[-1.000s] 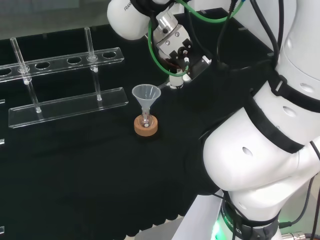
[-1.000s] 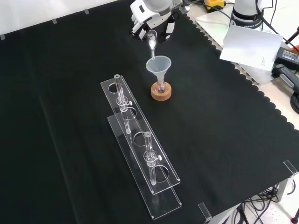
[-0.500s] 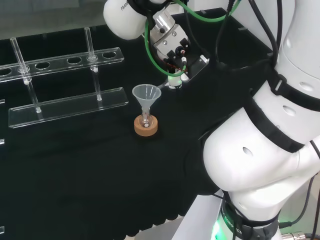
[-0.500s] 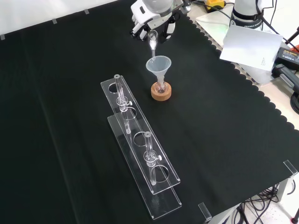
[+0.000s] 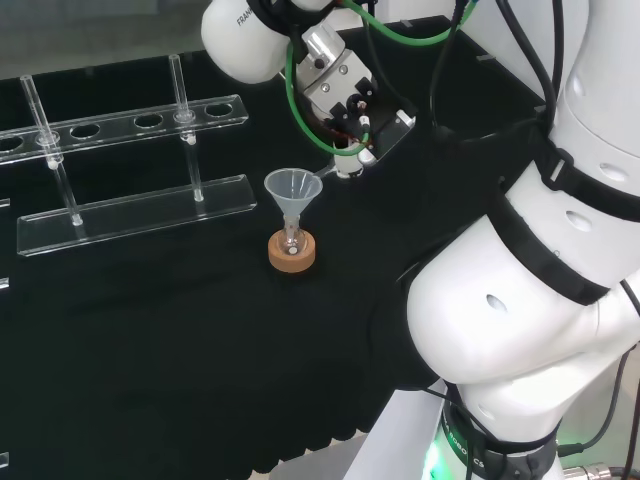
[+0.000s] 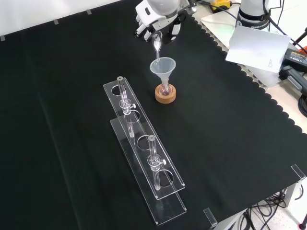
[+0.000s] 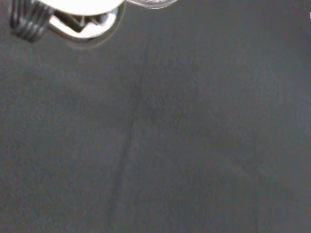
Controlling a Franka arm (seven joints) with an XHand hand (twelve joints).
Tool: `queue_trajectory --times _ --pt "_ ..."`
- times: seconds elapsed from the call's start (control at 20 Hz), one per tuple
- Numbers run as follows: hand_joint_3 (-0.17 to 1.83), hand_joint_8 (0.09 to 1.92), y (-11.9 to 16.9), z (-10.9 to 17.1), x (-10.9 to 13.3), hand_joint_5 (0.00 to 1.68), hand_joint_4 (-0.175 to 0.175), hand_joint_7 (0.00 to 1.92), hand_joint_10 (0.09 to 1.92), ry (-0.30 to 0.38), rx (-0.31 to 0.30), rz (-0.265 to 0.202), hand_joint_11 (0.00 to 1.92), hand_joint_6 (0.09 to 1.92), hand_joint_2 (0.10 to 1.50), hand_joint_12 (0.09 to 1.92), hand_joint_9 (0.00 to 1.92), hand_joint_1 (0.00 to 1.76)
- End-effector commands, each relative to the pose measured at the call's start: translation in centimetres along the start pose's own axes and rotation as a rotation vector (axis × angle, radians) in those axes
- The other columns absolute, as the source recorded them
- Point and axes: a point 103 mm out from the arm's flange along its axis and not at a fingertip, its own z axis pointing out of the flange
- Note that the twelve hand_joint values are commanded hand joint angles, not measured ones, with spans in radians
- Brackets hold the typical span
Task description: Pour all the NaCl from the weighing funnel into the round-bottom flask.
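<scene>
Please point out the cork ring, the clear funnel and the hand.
cork ring [image 6: 165, 94]: front view, its front wall.
clear funnel [image 6: 163, 66]: front view, its cone.
hand [image 6: 156, 18]: front view, its white back.

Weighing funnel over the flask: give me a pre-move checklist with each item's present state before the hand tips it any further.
1. Weighing funnel held by the hand: ok; it hangs from the hand, spout down.
2. Spout above the clear funnel: ok in the front view, where its tip sits just over the far rim.
3. Clear funnel seated in the round-bottom flask: ok, upright, stem in the neck.
4. Flask on its cork ring: ok, standing level.
5. White powder left in the weighing funnel: ok, some shows near the spout; amount cannot tell.
6. Test tube rack clear of the pour: ok, apart from the flask.
</scene>
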Motion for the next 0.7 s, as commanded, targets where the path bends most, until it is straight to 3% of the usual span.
queue_trajectory --times 0.05,0.7 --pt "0.67 0.64 -0.11 -0.29 0.22 1.31 0.175 0.61 0.25 -0.022 -0.009 0.000 0.97 0.61 0.64 0.94 1.01 1.13" --pt "0.67 0.64 -0.34 -0.93 0.30 1.31 0.175 0.61 0.25 -0.057 -0.020 0.001 0.96 0.61 0.64 0.94 1.01 1.13"
